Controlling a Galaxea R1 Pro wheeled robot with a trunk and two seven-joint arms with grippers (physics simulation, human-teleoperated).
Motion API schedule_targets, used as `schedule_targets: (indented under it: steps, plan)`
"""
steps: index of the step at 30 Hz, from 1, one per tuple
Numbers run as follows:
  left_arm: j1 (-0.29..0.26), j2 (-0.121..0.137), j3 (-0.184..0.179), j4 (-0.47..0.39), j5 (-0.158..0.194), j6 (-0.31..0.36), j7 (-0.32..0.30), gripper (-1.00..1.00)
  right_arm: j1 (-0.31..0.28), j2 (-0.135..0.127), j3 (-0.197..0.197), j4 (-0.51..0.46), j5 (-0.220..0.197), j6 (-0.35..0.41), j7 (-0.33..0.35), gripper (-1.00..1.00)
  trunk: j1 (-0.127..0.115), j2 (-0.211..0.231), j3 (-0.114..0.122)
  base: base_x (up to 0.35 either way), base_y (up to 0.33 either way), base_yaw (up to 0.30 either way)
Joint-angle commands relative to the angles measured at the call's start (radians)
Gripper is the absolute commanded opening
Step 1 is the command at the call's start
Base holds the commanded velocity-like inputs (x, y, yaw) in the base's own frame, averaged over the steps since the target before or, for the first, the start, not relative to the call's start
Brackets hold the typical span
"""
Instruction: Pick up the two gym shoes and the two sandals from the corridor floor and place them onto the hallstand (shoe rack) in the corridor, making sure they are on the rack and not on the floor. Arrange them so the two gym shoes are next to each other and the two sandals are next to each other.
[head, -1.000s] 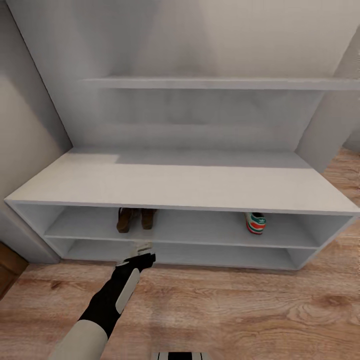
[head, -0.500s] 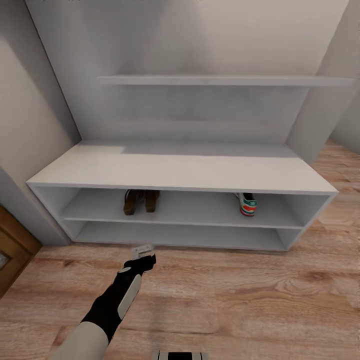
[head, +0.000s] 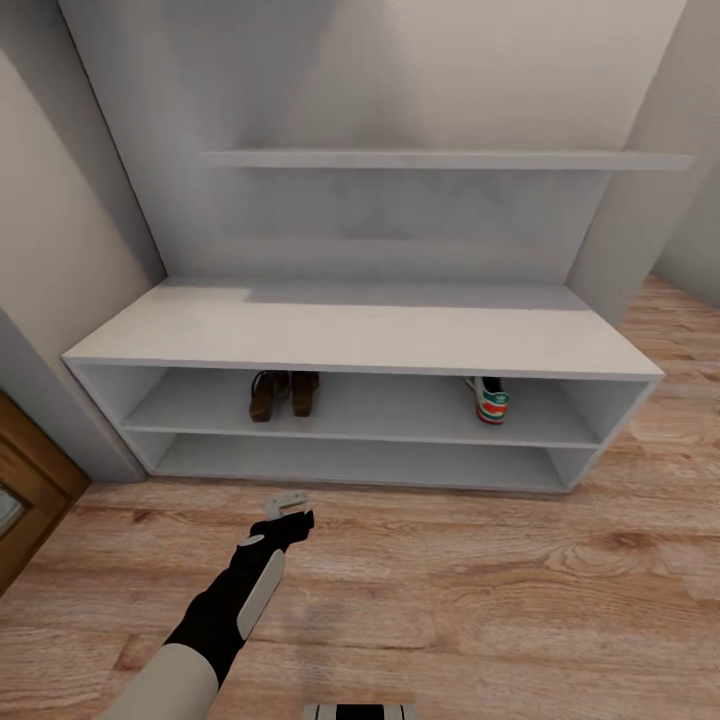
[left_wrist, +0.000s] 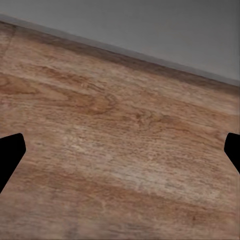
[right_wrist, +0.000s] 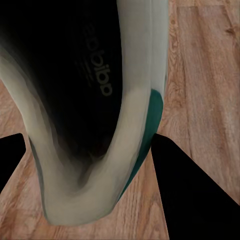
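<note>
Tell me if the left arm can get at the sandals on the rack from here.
Probably yes: the left gripper is open and empty above bare floor, and the sandals sit at the open front of the rack, nothing between.

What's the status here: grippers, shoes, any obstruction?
Left gripper open, empty, over floor. Right gripper shut on gym shoe. Sandals and other gym shoe on hallstand shelf. No obstruction seen.

Matt white painted board on the shoe rack (head: 360, 340) and wall shelf (head: 440, 160). Warm, grained wood floor (head: 480, 590), low sheen. Brown leather on the sandals (head: 283, 394). Between the right fingers (right_wrist: 190, 200), a sneaker (right_wrist: 95, 125): smooth pale rubbery rim, dark lining, green trim.
</note>
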Motion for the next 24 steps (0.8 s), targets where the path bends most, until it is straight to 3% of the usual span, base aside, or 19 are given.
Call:
schedule_targets:
  steps: [1, 9, 18, 24]
  plan:
    - [0.000, 0.000, -0.004, -0.001, 0.011, 0.003, 0.009, 1.00, -0.001, 0.000, 0.000, -0.001, 0.004, 0.004, 0.000, -1.00, 0.000, 0.000, -0.001, 0.000, -0.161, 0.000]
    - [0.000, -0.002, -0.005, 0.007, 0.011, 0.003, 0.008, 1.00, -0.001, 0.000, 0.001, -0.001, 0.004, 0.004, 0.000, -1.00, 0.000, 0.000, -0.001, -0.052, -0.287, 0.000]
    - [0.000, -0.003, -0.049, 0.026, 0.011, 0.002, 0.008, 1.00, -0.001, 0.000, 0.001, -0.001, 0.004, 0.004, 0.001, -1.00, 0.000, 0.000, -0.001, -0.206, -0.281, 0.000]
    - [0.000, -0.003, -0.055, 0.028, 0.010, 0.001, 0.008, 1.00, -0.001, 0.000, 0.001, -0.001, 0.004, 0.004, 0.001, -1.00, 0.000, 0.000, -0.001, -0.213, -0.237, 0.000]
